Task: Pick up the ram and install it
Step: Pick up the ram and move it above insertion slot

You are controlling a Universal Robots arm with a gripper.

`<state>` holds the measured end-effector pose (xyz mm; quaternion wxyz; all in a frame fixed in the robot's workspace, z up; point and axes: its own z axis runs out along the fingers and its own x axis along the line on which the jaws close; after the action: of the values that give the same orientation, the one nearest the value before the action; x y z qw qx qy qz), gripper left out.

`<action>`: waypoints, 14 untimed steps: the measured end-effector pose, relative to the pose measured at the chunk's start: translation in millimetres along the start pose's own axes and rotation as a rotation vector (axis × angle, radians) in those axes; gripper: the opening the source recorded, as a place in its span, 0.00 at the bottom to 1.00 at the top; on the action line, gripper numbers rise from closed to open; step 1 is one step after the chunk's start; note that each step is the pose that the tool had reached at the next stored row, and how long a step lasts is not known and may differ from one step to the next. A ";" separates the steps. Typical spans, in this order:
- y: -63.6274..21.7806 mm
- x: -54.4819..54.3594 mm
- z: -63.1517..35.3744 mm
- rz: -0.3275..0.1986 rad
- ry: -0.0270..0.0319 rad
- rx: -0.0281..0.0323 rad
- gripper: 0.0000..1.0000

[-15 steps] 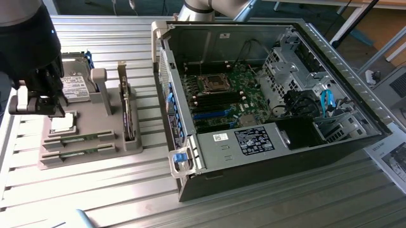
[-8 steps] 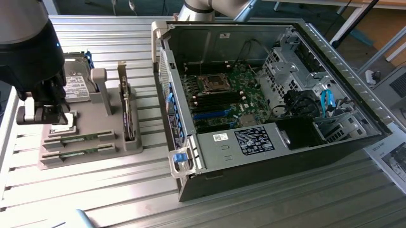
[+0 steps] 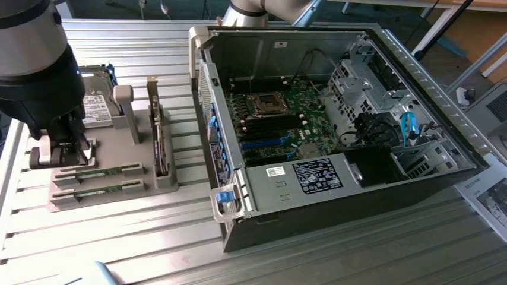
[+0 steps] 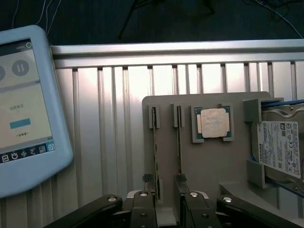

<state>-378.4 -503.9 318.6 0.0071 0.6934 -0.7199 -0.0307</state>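
Jaws are only partly open and gripping nothing, and they hang just over the grey holder [image 3: 158, 181] on the desk [image 3: 119, 237]. In the exterior view I see that holder at 9 o'clock of the open computer case [image 3: 333, 208]. Two ram sticks [image 4: 155, 142] stand on edge side by side in its slots, their near ends right under my fingertips [image 4: 148, 179]. The processor [image 4: 213, 122] lies in the next pocket, the hard drive [image 4: 280, 147] past that. A tablet [image 4: 23, 109] with a lit screen sits apart from the holder
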 end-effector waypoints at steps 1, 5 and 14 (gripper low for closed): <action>-0.5 0.5 2.3 -0.003 0.0001 -0.0006 0.30; -4.0 1.7 11.2 -0.013 0.0008 -0.0040 0.30; -8.8 4.6 27.1 -0.031 0.0019 -0.0082 0.30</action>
<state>-371.2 -507.8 291.0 0.0102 0.7045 -0.7088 -0.0331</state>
